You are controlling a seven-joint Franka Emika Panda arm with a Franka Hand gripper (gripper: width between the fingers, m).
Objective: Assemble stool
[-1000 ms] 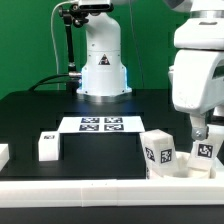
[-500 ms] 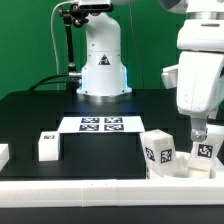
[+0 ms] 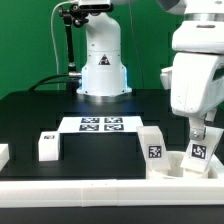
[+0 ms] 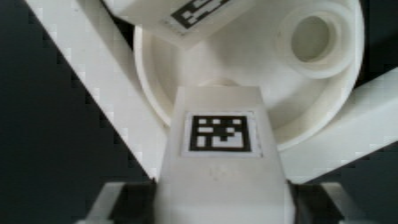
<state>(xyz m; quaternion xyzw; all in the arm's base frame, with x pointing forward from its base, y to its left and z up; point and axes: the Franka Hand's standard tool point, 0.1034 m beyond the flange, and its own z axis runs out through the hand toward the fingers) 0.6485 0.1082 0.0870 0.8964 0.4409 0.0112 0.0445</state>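
End effector (image 3: 202, 133) clamped on tagged leg (image 4: 222, 140), over round seat (image 4: 302, 100), second leg (image 3: 153, 148) beside

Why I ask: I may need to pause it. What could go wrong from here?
The held leg sits off to one side of the hole in the seat, so lowering may miss and jam. The second leg stands close beside the hand; a sideways shift could topple it.
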